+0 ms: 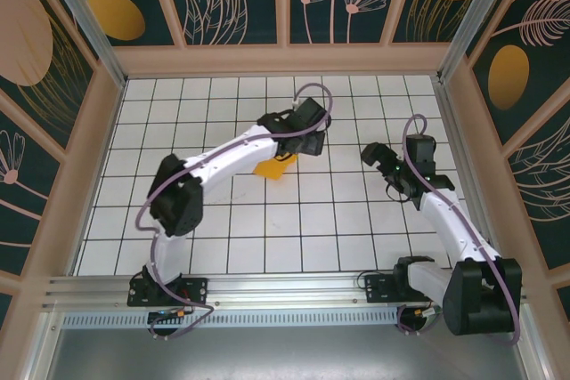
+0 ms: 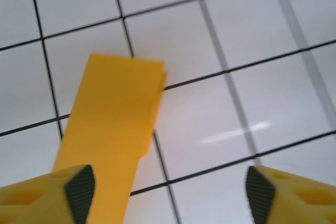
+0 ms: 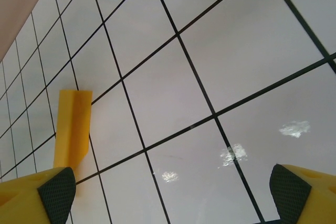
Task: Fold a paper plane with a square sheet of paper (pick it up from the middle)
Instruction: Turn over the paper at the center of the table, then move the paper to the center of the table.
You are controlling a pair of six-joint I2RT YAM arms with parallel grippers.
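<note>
From my station, the left pincer (image 2: 169, 195) stands with its jaws wide apart, and bare white grid table (image 2: 220, 129) lies in the gap between them. The square sheet of paper (image 2: 113, 129), folded into a narrow orange-yellow strip, lies flat on the grid ahead of this pincer's left finger (image 2: 79, 192) and runs back past that pad. I cannot tell whether the pad touches it, but nothing is clamped.

From above, the strip pokes out just on the near side of the left pincer (image 1: 298, 135).

My right pincer (image 3: 173, 195) is spread about as wide and holds nothing. The strip sits well ahead of its left finger (image 3: 58, 195), clear of both pads, and from overhead it is off to this pincer's left.
</note>
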